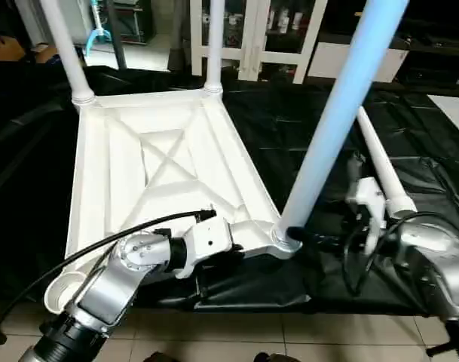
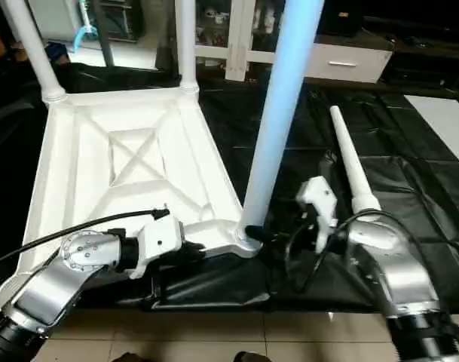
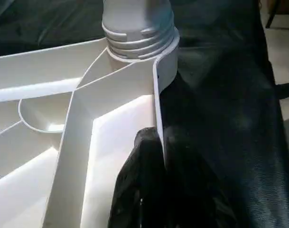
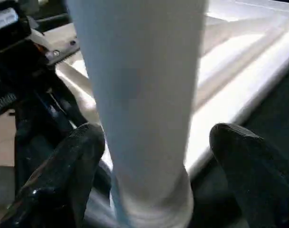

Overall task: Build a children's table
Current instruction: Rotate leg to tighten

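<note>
While the left tool (image 3: 158, 156) pinches the top's (image 1: 161, 151) rim beside the near leg (image 1: 342, 113), the right tool (image 4: 156, 161) straddles that leg, fingers (image 4: 73, 161) spread, not touching.

Black sheet (image 1: 304, 143), white cabinet (image 1: 248, 38)

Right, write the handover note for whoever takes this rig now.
Left claw: shut on the rim of the upside-down white plastic square table top, beside the near right corner socket.
Right claw: open, fingers either side of the long tapered white tube leg standing in that socket, apart from it.
Done: three legs stand in sockets, two at the far corners.
Left: the fourth white tube leg lies on the black sheet; the near left socket awaits it.
</note>
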